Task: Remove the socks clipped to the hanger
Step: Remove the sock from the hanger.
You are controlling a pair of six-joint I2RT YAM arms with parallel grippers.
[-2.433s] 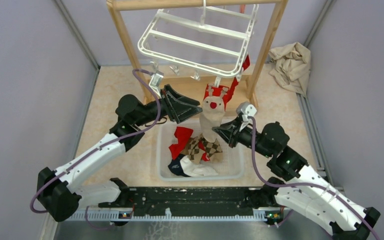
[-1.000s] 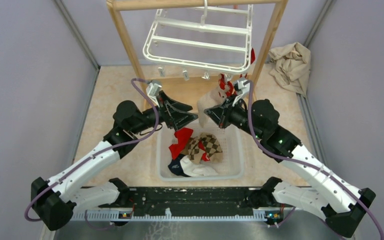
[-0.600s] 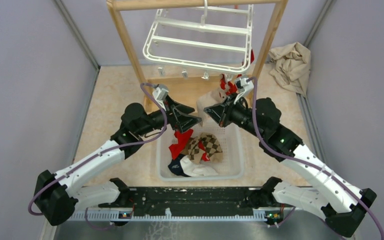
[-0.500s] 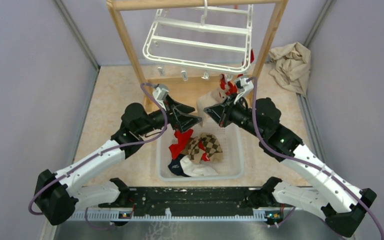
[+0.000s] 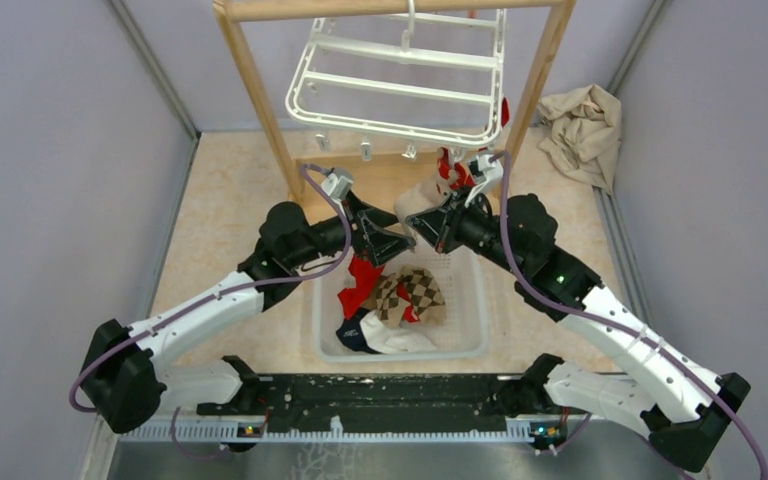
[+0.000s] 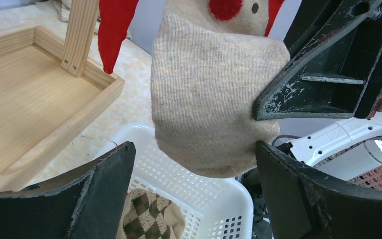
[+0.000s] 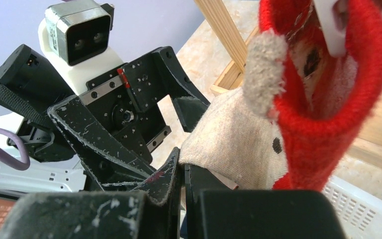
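Note:
The white hanger (image 5: 392, 129) hangs from the wooden frame. A tan reindeer sock (image 5: 415, 197) with a red cuff (image 5: 450, 165) is clipped at its front right corner. My right gripper (image 5: 422, 225) is shut on the sock's toe edge; the wrist view shows the jaws (image 7: 183, 167) pinching the tan fabric (image 7: 229, 144) below the red cuff (image 7: 323, 129) and white clip (image 7: 331, 25). My left gripper (image 5: 397, 232) is open, with the sock's toe (image 6: 209, 99) hanging between its spread fingers (image 6: 193, 149). A second red sock (image 5: 503, 110) hangs at the hanger's right side.
A white perforated basket (image 5: 480, 330) below both grippers holds red, argyle (image 6: 149, 214) and navy socks. The wooden frame's posts (image 5: 250, 80) and base tray (image 6: 30, 89) stand behind it. A crumpled beige cloth (image 5: 580, 130) lies at the back right.
The right gripper rose with the sock's toe towards the hanger, which swung level. The left gripper then moved down until its open fingers sit round the sock.

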